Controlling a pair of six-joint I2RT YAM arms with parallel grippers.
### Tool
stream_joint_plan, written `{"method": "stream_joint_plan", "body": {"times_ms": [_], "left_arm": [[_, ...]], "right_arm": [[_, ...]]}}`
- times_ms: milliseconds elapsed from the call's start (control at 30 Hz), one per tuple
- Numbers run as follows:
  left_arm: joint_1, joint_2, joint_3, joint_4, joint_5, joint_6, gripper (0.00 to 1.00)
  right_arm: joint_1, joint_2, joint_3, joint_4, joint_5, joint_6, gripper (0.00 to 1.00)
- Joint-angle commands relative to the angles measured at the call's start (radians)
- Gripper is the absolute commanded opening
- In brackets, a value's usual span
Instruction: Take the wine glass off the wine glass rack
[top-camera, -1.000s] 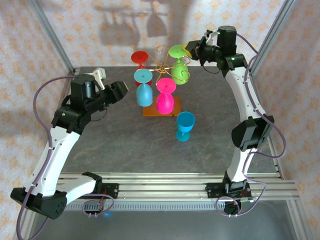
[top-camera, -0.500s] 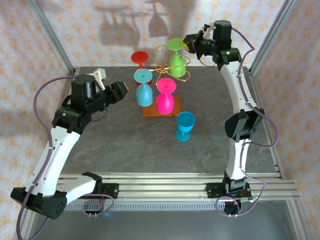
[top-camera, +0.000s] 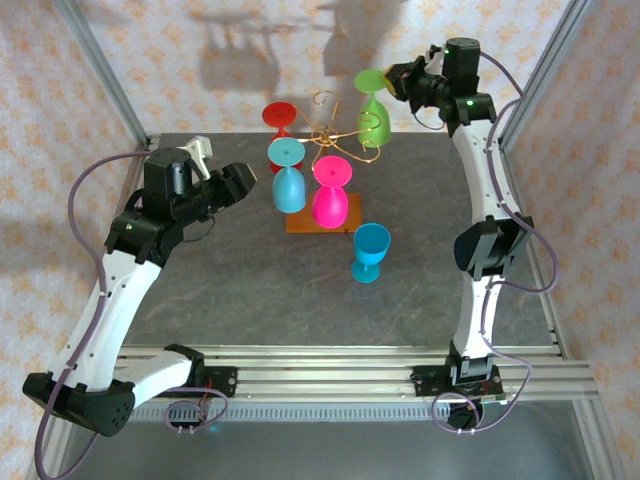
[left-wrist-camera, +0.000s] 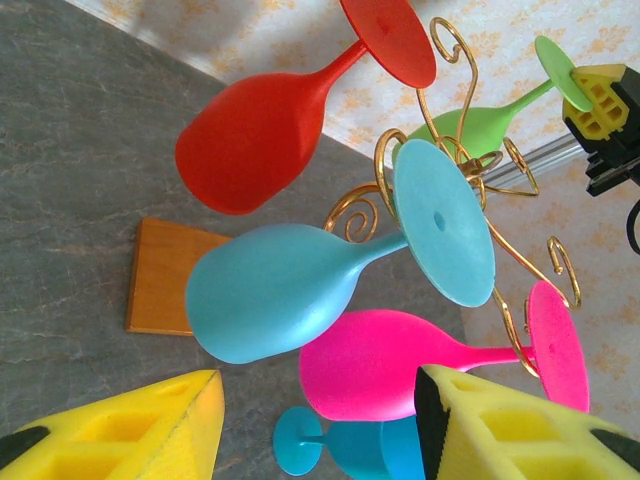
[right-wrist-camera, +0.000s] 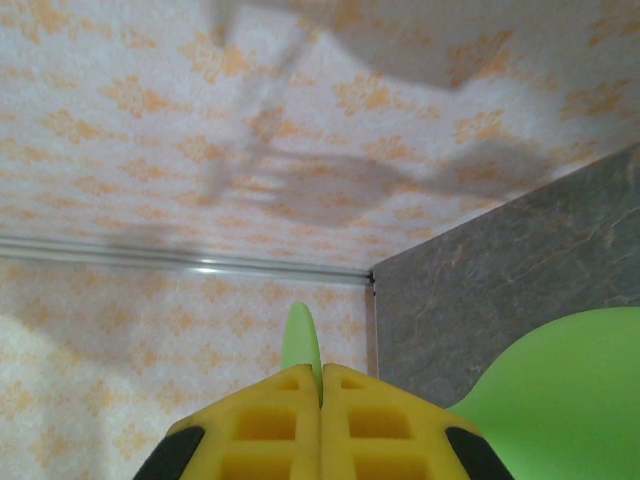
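Drawn back and rightward, the lime-green plastic wine glass (top-camera: 373, 112) hangs bowl-down beside the gold wire wine glass rack (top-camera: 336, 136). The right end effector (top-camera: 388, 84) pinches its foot, likely to slide the stem free.

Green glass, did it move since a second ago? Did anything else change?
The right gripper, shut on the green glass at its foot, carried it back toward the far wall, away from the middle of the wine glass rack. The left gripper, the red glass, light blue glass and pink glass on the rack, and the blue glass standing on the table stayed put.
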Motion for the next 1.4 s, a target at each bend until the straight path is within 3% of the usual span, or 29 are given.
{"method": "stream_joint_plan", "body": {"times_ms": [0,233,567,1000,1367], "left_arm": [[0.008,-0.004,0.009,-0.003,-0.027,0.021,0.54],[0.008,-0.013,0.026,-0.038,-0.037,0.043,0.54],[0.008,-0.036,0.004,-0.057,-0.018,0.039,0.54],[0.008,-0.132,-0.082,-0.104,-0.006,0.030,0.54],[0.007,-0.211,-0.205,-0.110,0.045,0.027,0.54]], "right_arm": [[-0.023,-0.049,0.002,-0.021,0.027,-0.039,0.00],[-0.076,-0.136,-0.093,-0.035,0.029,-0.058,0.00],[-0.166,-0.361,-0.382,0.012,0.014,-0.074,0.00],[-0.169,-0.707,-0.698,-0.071,0.023,-0.142,0.00],[-0.157,-1.027,-0.898,-0.199,-0.054,-0.215,0.00]]}}
